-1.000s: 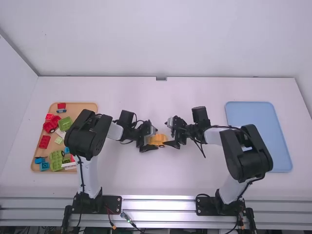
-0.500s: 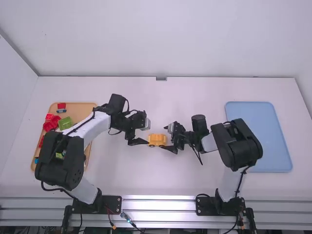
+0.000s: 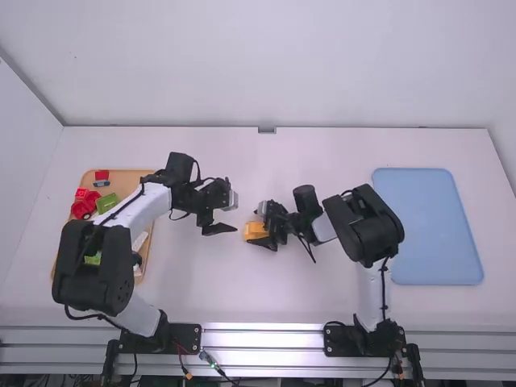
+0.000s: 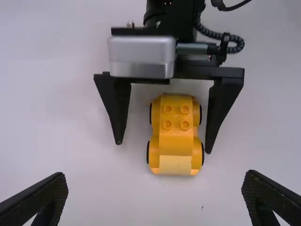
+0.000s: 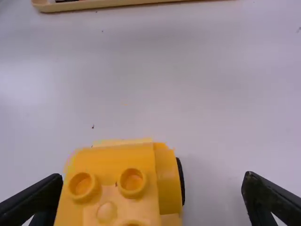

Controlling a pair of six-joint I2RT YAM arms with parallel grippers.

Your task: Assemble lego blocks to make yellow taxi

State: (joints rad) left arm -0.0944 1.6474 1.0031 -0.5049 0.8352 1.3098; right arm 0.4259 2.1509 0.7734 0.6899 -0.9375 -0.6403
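The left claw (image 3: 231, 215) is wide open, its two fingers (image 4: 40, 200) spread far apart, and it has hold of nothing. It hangs over the left half of the table (image 3: 322, 145), between the tan tray (image 3: 127, 179) and the car (image 3: 255, 230), and apart from both.

The right claw (image 3: 254, 226) is open too. Its fingers (image 4: 118, 110) stand on either side of the car with a gap at each side, narrower on one side than on the other, so it surrounds the car but does not grip it.

The car is near the middle of the table, just ahead of the left claw. It is yellow and upright, with four studs on top, black wheels along its sides and a paler slab at the end that points away from the right arm.

Red (image 3: 84, 206) and green (image 3: 106, 203) blocks lie in the tan tray, partly behind the left arm. The blue tray (image 3: 427, 210) is at the right of the table, beyond the right arm
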